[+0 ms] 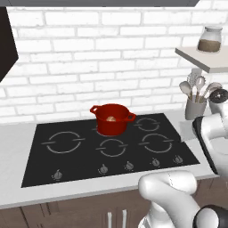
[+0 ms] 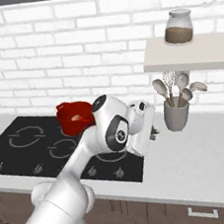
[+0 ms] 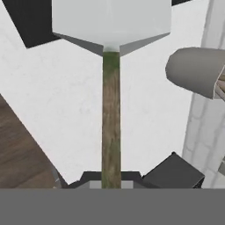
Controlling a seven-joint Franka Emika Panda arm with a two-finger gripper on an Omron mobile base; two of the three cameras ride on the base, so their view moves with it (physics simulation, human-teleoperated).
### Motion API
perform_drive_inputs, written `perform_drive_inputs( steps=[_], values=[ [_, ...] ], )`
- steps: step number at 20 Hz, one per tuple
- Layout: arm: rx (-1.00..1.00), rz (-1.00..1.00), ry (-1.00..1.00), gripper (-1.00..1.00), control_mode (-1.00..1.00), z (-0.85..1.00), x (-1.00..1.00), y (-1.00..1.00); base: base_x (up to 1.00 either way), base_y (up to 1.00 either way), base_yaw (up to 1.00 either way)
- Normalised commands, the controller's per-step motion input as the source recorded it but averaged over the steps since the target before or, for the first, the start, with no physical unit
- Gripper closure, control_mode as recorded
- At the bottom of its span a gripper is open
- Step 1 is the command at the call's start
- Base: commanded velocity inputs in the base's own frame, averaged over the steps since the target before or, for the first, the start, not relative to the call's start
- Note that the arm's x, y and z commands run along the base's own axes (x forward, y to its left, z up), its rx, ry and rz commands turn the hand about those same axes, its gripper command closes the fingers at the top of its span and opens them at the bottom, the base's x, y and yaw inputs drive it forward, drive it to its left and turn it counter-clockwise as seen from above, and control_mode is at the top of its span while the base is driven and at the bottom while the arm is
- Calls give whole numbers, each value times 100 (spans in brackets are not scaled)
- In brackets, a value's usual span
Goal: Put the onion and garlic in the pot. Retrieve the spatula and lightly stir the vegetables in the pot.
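- One red pot on the hob's back middle burner, onion inside.
- Right base view: arm between the pot and the grey utensil cup.
- Hand view: gripper clamped on the spatula handle, pale blade over white counter, the cup beside.

Red pot on hob, onion inside; spatula over counter.

Pot on the hob, cup to its right

The glossy red two-handled pot sits mid-frame on the black glass cooktop, the tan-yellow onion inside; the grey utensil cup stands right.
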Motion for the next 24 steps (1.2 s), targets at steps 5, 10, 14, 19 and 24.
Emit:
perform_drive_inputs(
  steps=[5, 10, 14, 19, 24],
  values=[
    [-16, 4, 14, 100, -100, 100, 53, 100, 0, 0, 0],
    [-7, 3, 30, 100, -100, 100, 55, 100, 0, 0, 0],
    [0, 2, 24, 100, -100, 100, 61, 100, 0, 0, 0],
    [-4, 5, 13, 100, -100, 75, 91, 100, 0, 0, 0],
    [-17, 14, 2, 100, -100, -61, 100, 92, 0, 0, 0]
  ],
)
